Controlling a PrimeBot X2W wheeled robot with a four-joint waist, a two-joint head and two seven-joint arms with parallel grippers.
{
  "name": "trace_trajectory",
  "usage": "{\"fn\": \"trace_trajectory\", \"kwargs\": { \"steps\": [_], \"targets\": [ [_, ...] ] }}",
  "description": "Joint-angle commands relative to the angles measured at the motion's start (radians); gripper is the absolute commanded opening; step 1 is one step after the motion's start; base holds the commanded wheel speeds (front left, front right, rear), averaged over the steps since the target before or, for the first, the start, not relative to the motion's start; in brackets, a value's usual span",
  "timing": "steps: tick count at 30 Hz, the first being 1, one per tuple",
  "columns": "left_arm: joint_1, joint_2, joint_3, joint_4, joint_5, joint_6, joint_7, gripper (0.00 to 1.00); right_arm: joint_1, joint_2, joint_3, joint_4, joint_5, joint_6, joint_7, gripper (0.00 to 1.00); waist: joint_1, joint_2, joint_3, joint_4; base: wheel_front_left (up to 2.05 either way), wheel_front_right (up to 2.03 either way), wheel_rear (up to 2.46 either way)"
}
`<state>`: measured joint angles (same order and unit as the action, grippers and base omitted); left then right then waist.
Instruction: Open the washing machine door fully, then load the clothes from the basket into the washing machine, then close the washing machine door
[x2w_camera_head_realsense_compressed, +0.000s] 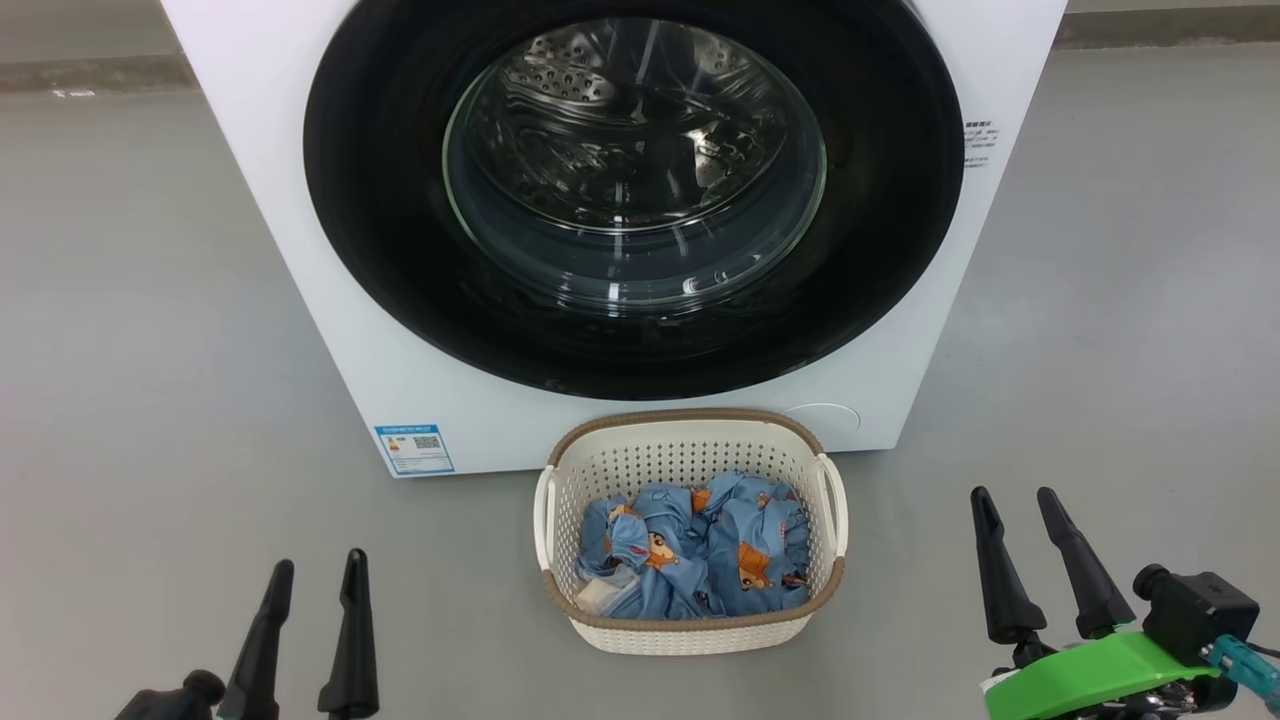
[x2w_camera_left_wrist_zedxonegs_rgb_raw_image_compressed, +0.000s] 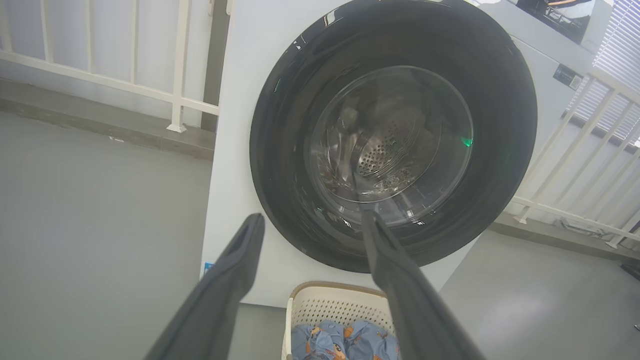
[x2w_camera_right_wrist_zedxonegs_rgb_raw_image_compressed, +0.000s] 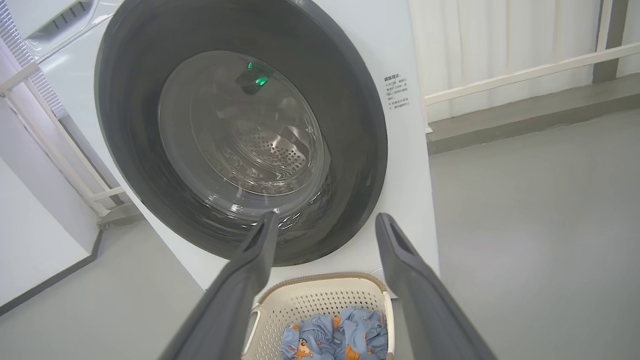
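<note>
The door (x2w_camera_head_realsense_compressed: 634, 180) is shut, left gripper (x2w_camera_head_realsense_compressed: 319, 560) and right gripper (x2w_camera_head_realsense_compressed: 1012, 493) low in frame spread and empty; the basket (x2w_camera_head_realsense_compressed: 690, 417) close below may foul its swing.

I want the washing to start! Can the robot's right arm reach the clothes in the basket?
Probably yes: the right gripper is open beside the basket, the clothes lie uncovered, and nothing sits between.
</note>
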<state>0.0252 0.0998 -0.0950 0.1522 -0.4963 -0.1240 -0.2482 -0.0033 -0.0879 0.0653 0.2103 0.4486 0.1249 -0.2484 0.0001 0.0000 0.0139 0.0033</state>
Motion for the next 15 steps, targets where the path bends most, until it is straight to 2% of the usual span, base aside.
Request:
{"fn": "trace_trajectory", "kwargs": {
  "steps": [1, 15],
  "targets": [
    [-0.017, 0.015, 0.027, -0.033, 0.027, -0.007, -0.014, 1.0, -0.003, -0.001, 0.021, -0.029, -0.033, 0.006, -0.013, 1.0, -0.0001, 0.0, 0.001, 0.0, 0.0, 0.0, 0.0],
    [-0.02, 0.008, 0.06, 0.016, 0.035, -0.007, -0.014, 1.0, 0.0, 0.009, -0.005, -0.016, -0.04, 0.006, -0.013, 1.0, -0.0001, 0.0, 0.001, -0.004, 0.0, 0.0, 0.0]
  ]
}}
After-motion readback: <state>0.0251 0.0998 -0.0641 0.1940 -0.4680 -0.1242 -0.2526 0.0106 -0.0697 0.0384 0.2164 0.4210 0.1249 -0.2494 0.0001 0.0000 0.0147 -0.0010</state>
